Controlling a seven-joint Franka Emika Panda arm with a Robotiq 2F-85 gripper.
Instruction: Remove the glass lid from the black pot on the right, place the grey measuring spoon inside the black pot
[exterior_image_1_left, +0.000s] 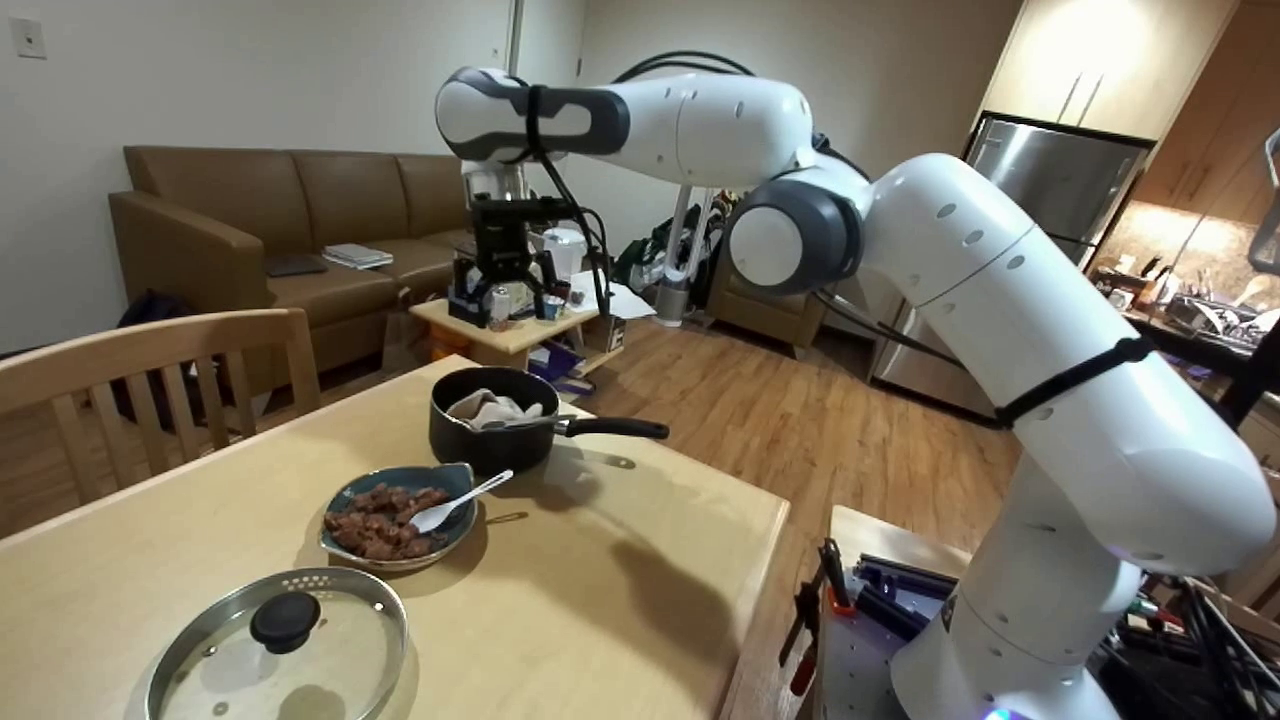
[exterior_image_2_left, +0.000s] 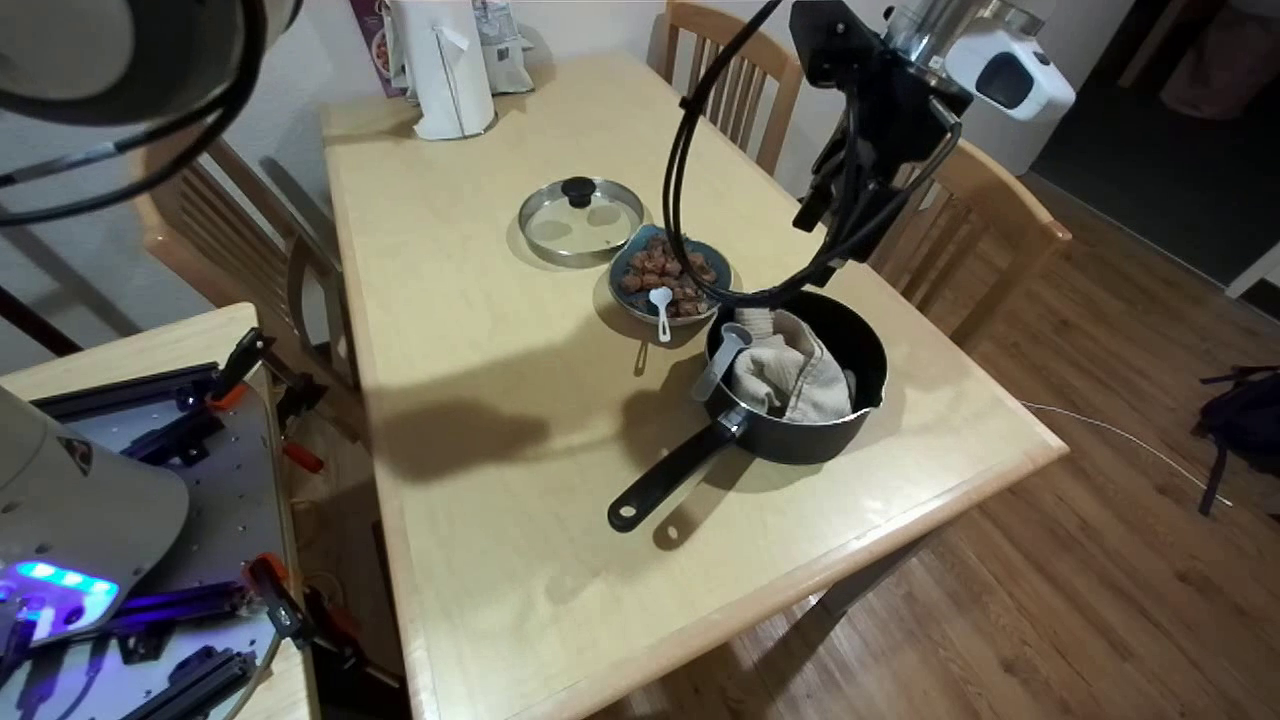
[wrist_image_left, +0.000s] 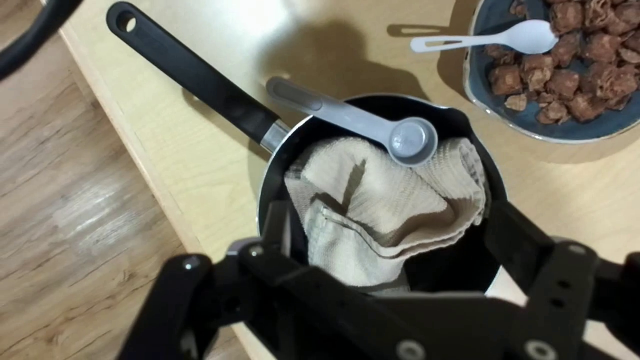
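The glass lid (exterior_image_1_left: 335, 655) lies flat on the table, knob up, beyond the blue dish and away from the pot; the wrist view does not include it. Uncovered, the black pot (exterior_image_2_left: 800, 440) holds a crumpled beige cloth (wrist_image_left: 380, 200). Across its rim rests the grey measuring spoon (wrist_image_left: 350, 117): the round bowl is over the cloth inside, while the handle end sticks out past the rim near the pot's handle (wrist_image_left: 200, 75). My gripper (wrist_image_left: 392, 220) hangs above the pot with its fingers wide apart. Nothing is between them, and in an exterior view the gripper (exterior_image_1_left: 515, 305) is well above the rim.
Beside the pot is a blue dish (wrist_image_left: 482, 75) of brown chunks with a white spoon (wrist_image_left: 530, 37) in it. A paper towel roll (exterior_image_2_left: 455, 80) stands at the table's end. The pot sits near a table edge, and wooden chairs (exterior_image_2_left: 730, 60) line the side.
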